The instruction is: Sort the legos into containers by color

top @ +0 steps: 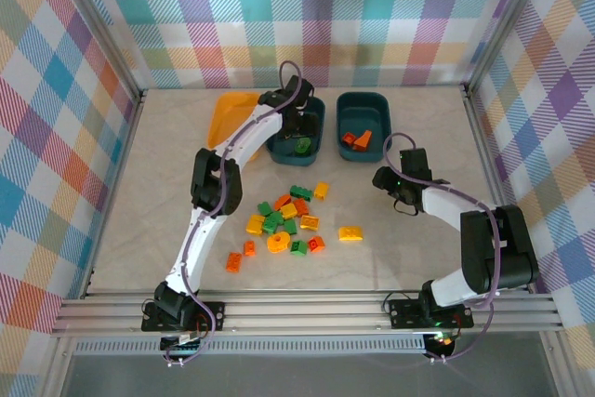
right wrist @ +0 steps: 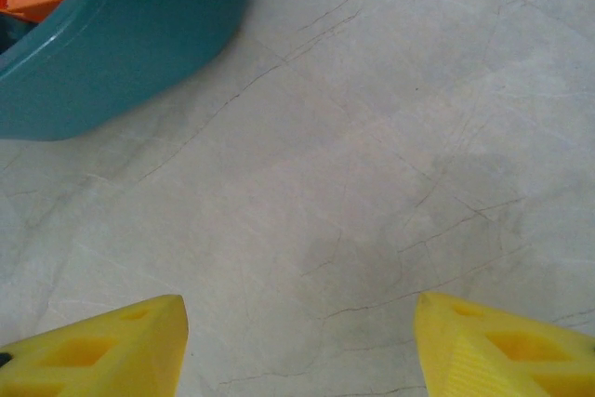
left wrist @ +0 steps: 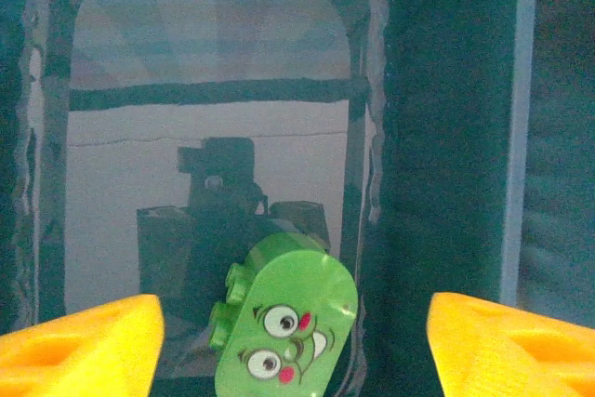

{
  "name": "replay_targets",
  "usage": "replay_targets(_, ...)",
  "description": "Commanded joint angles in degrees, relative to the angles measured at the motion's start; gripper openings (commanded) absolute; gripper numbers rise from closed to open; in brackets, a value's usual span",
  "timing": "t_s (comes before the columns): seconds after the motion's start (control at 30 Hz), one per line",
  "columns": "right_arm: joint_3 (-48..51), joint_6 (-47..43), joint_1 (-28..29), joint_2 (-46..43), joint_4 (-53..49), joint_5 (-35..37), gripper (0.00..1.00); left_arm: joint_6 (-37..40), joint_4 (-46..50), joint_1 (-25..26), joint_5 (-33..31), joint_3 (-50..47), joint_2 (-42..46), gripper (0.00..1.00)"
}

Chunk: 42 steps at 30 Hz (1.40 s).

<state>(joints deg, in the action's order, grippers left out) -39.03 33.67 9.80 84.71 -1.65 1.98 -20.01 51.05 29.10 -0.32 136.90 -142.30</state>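
Yellow fingertips [left wrist: 84, 341] sit in the two bottom corners of the left wrist view, spread wide. The green brick [left wrist: 288, 323] stands between them at bottom centre and touches neither, so your left gripper [top: 298, 127] is released and holds nothing. That brick rests inside the left teal tub [top: 318, 105], whose dark walls close around it. Its long axis runs nearly up the frame, leaning a little right, with the studs on its left side.

In the overhead view the loose legos [top: 288, 220] lie at frame centre, below both teal tubs and well apart from your left fingers. Your right gripper [right wrist: 297, 350] is also released, with only bare table [right wrist: 372, 137] between its fingers. It hangs just below the right teal tub [top: 363, 99], which holds orange bricks [top: 356, 139].

I judge the next pick turns on this:
- **Target:** the yellow brick [top: 350, 233] lies alone at the pile's right edge, its long axis left to right.
- **Nearer arm:** it sits below and left of your right gripper, which is nearer than the left.
- **Destination:** the yellow-orange tub [top: 226, 116] waits at upper left, beside the left arm.

No brand or lettering can be read. The only marking is a printed cartoon face on the green brick, with two eyes, pink cheeks and a mouth.
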Motion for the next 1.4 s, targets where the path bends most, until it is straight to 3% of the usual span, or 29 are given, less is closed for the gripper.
replay_targets(0.0,1.4,0.4,-0.3,-1.0,2.6,-1.8,0.65,0.6,1.6,0.2,1.1,-1.6,9.5,0.79)
replay_targets(0.1,2.8,0.6,-0.3,-1.5,5.0,-3.3,0.65,0.4,-1.8,0.9,2.2,-13.3,18.7,0.79)
replay_targets(0.4,6.5,2.4,-0.2,-2.1,12.3,-6.3,0.63,-7.5,-15.2,3.3,-1.0,-65.4,53.2,0.74)
replay_targets(0.53,6.4,3.1,0.1,-1.1,13.0,-6.4,0.62,-9.9,-16.4,7.2,1.0,-77.2,61.8,0.72)
replay_targets(0.8,6.2,3.0,0.4,-1.7,11.3,-5.6,0.61,-10.9,-12.0,16.7,-4.8,-80.5,58.4,0.65)
replay_targets(0.9,6.6,2.8,0.4,-3.0,10.5,-5.2,0.61,-11.5,-12.4,17.8,-7.3,-81.1,57.4,0.59)
replay_targets(1.07,6.6,2.8,0.4,-3.3,10.1,-5.2,0.61,-11.2,-10.6,19.1,-14.0,-79.6,55.1,0.62)
replay_targets(1.37,6.1,2.8,0.4,-3.2,9.2,-5.6,0.60,-11.2,-14.1,19.1,-12.0,-80.0,49.9,0.56)
